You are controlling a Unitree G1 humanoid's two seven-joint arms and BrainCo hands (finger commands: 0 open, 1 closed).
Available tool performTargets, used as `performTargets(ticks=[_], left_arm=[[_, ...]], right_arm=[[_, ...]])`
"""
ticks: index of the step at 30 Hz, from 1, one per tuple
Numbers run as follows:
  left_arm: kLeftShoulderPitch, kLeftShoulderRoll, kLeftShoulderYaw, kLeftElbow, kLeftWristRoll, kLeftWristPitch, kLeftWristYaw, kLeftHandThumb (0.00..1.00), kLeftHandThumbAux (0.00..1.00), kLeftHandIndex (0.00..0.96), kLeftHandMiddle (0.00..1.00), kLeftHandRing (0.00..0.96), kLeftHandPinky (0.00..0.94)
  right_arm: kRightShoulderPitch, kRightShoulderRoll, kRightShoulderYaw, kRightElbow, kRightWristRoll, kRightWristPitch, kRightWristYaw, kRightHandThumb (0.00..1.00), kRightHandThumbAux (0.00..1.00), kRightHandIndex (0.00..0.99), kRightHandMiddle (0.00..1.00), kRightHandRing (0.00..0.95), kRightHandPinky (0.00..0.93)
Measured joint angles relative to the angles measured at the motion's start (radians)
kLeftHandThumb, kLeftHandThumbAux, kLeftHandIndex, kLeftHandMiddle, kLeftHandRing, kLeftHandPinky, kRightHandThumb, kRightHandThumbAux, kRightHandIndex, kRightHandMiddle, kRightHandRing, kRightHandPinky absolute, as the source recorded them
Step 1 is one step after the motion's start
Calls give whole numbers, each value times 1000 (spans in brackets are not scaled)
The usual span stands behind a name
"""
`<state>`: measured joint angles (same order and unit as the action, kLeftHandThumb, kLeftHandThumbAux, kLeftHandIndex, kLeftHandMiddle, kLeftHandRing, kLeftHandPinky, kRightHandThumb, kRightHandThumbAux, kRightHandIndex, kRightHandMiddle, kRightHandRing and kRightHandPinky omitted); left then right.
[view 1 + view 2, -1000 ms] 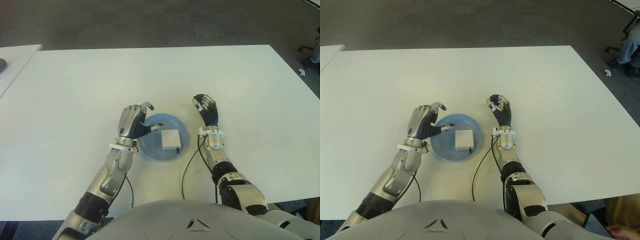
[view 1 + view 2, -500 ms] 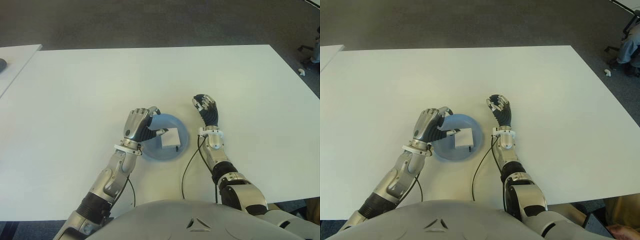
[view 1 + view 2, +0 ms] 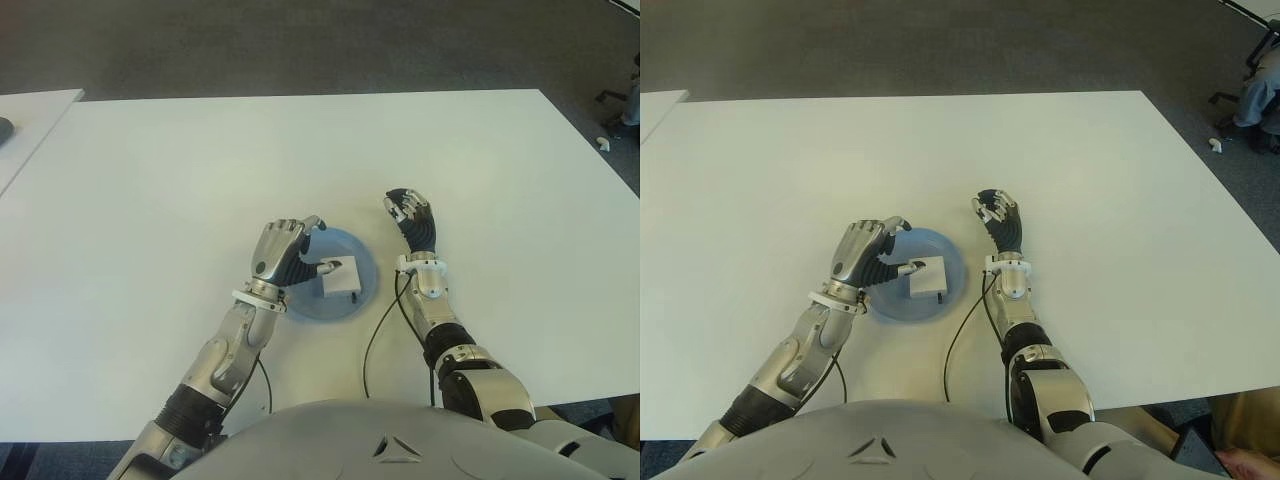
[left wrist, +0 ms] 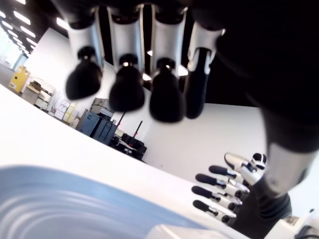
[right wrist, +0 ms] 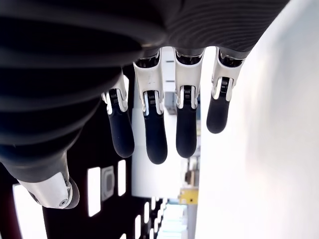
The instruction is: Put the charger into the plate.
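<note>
Your left hand (image 3: 284, 258) hangs over the left rim of the blue plate (image 3: 366, 283), fingers curled but loose, thumb reaching toward the white charger (image 3: 342, 279) (whether it touches the block, you cannot tell from these views). That charger lies inside the plate, right of its middle. Your right hand (image 3: 412, 219) shows to the right of the plate above the white table (image 3: 150, 180), fingers relaxed, holding nothing.
</note>
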<state>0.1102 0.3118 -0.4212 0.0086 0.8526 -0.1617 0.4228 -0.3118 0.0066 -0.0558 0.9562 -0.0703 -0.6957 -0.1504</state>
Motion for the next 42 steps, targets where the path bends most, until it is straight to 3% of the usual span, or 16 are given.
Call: performTargets(ticks=[5, 15, 28, 42], left_arm=[[-29, 41, 6, 94, -10, -70, 10, 177, 248, 8, 10, 10, 13], [-55, 60, 22, 169, -165, -235, -20, 129, 240, 0, 0, 0, 0], [-80, -7, 80, 402, -582, -526, -243, 103, 314, 0, 0, 0, 0], [-161, -52, 213, 639, -796, -697, -379, 62, 407, 6, 21, 0, 0]], right_arm=[[0, 0, -6, 0, 1, -1, 10, 0, 599, 352, 379, 311, 261], [0, 0, -5, 0, -4, -4, 6, 0, 609, 351, 388, 322, 266], [0, -8, 11, -2, -10, -3, -38, 0, 616, 332, 387, 326, 274], [1, -11, 18, -5, -10, -3, -39, 0, 607, 341, 388, 316, 238]])
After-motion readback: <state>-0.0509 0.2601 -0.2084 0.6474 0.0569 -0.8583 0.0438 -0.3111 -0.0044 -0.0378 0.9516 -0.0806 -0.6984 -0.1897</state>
